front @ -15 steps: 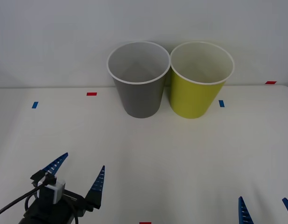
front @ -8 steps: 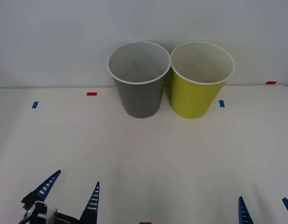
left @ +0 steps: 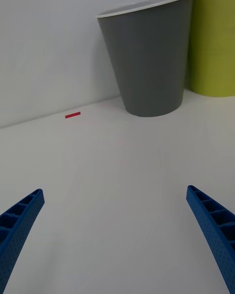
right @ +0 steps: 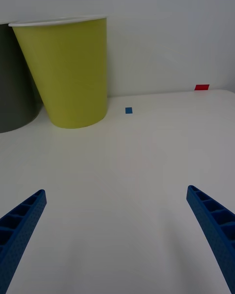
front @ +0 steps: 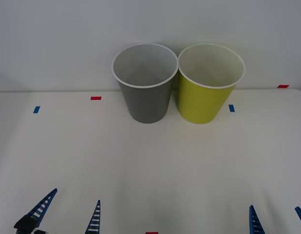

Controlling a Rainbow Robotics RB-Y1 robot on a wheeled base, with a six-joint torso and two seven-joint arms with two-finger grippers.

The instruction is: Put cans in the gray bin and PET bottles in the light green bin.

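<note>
Front view: the gray bin (front: 144, 85) and the green bin (front: 209, 84) stand upright at the far side of the white table (front: 155, 165), around 12 o'clock, rims touching or nearly so, gray at 9 o'clock of green. Both look hollow inside as far as the rims let one see. No can is seen on the table. Small red tape (front: 95, 98) and blue tape (front: 36, 109) lie toward 10 o'clock; another blue mark (front: 231, 107) sits just at 3 o'clock of the green bin's base. The left gripper (front: 67, 213) hangs at 7 o'clock by the near edge, fingers spread wide, holding nothing. The right gripper (front: 277, 219) sits at 5 o'clock, fingers apart, also holding nothing.

Right wrist view: the right gripper (right: 117, 225) has its blue fingers (right: 22, 220) wide apart over bare table, nothing between them. The green bin (right: 68, 73) stands ahead, the gray bin (right: 14, 78) beside it.

Left wrist view: the left gripper (left: 117, 225) is likewise spread wide, with nothing between the fingers. The gray bin (left: 149, 63) stands ahead, the green bin (left: 215, 44) beyond it, and red tape (left: 73, 114) lies near the wall.
</note>
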